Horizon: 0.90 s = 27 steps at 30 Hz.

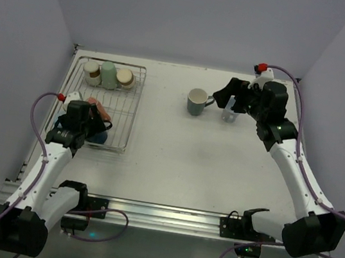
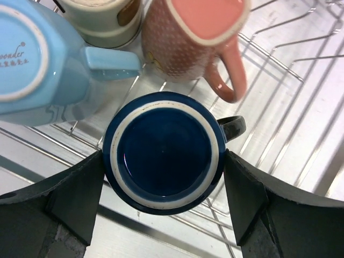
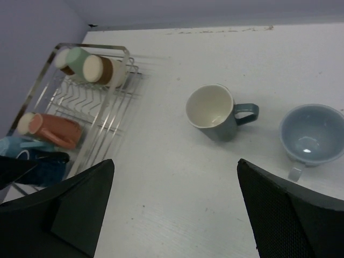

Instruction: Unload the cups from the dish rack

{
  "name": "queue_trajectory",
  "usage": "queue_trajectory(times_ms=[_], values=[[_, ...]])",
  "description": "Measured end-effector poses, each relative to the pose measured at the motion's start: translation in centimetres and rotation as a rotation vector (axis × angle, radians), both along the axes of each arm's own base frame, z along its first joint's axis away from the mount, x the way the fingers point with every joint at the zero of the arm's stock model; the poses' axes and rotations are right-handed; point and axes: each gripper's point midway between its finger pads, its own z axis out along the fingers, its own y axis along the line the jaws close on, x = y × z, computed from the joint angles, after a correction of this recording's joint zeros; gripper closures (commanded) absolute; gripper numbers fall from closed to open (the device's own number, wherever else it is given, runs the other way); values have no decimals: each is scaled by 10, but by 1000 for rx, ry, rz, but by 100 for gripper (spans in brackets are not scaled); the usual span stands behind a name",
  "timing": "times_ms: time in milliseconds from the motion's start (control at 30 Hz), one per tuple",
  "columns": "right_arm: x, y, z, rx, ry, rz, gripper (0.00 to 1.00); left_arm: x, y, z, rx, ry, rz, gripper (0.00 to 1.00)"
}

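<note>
The dish rack (image 1: pixel 130 106) lies at the table's left. In it, a navy cup (image 2: pixel 164 140) is upside down, and my left gripper (image 2: pixel 164 161) is shut on it, one finger pressing each side. A light blue mug (image 2: pixel 32 59) and a salmon-pink mug (image 2: pixel 188 37) lie right beside it. At the rack's far end stand a beige cup (image 1: pixel 92 71), a mint cup (image 1: pixel 108 74) and a beige-and-brown cup (image 1: pixel 125 78). On the table stand a grey-green mug (image 3: pixel 212 113) and a pale blue cup (image 3: pixel 312 134). My right gripper (image 3: pixel 175 161) hangs open above the table near them, holding nothing.
The rack's raised wire rim (image 2: pixel 301 75) runs close to the navy cup's near side. Grey walls (image 1: pixel 18 28) enclose the table on the left, back and right. A metal rail (image 1: pixel 160 213) crosses the near edge between the arm bases.
</note>
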Motion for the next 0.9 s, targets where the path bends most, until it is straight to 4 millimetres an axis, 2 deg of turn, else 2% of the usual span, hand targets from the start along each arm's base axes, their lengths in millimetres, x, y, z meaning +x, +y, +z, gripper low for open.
queue_trajectory(times_ms=[100,233,400,533,700,800,900], values=[[-19,14,24,91,-59,61,1,-5,-8,20,-31,-45,-35,93],[-51,46,54,208,-139,173,1,-9,-15,51,-57,-127,-80,96],[-91,92,70,378,-170,348,1,-15,-30,87,-111,-219,-153,100],[-109,123,56,480,-110,438,1,-16,-49,116,-177,-304,-240,100],[-132,167,35,555,-51,549,4,-7,-91,149,-367,-431,-389,100],[-132,179,18,586,-17,569,6,4,-116,161,-491,-488,-487,100],[-128,183,4,598,14,564,7,13,-132,160,-584,-502,-541,100]])
